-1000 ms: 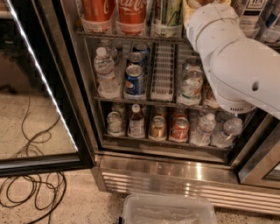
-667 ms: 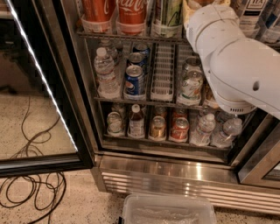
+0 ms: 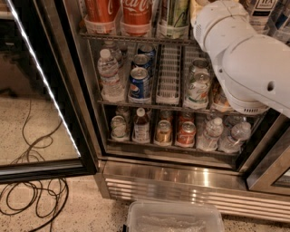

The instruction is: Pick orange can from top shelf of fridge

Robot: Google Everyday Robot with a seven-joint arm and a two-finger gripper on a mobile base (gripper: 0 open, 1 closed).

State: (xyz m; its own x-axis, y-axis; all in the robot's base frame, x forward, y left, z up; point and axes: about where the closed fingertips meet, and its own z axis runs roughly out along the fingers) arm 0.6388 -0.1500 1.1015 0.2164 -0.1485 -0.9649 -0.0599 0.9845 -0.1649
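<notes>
— What's at the far left?
— The door (image 3: 36,90), swung wide, with an LED strip (image 3: 43,77) running slantwise down its inner edge. Below it, cables (image 3: 31,199) lie looped on the speckled floor.

— And inside the fridge (image 3: 172,181)?
— The top shelf (image 3: 136,38) shows only its lower part. From the left it holds two Coca-Cola cans (image 3: 102,11) side by side in clear holders, then a green-white can (image 3: 174,13).

— The orange can?
— Just right of the green-white can, at the top edge, there is a pale gold sliver. That is part of the hand, not the orange can (image 3: 195,9). The arm (image 3: 244,59) covers most of the hand.

— Where is the hand?
— Mostly out of sight. The white arm rises from the right to the top shelf, and the rest of the hand lies behind it or past the top edge. There's no saying how far its jaws are spread or whether it grips anything.

— And the lower racks?
— The middle one has a water bottle (image 3: 110,74), a blue can (image 3: 139,84), a white divider (image 3: 168,74) and more cans, partly behind the arm. The bottom rack has a pale can, a small bottle, a copper can (image 3: 163,132) beside a red can (image 3: 186,133), then more water bottles.

— Anything on the floor in front?
— A clear tub (image 3: 174,217), cut off by the lower edge.
</notes>
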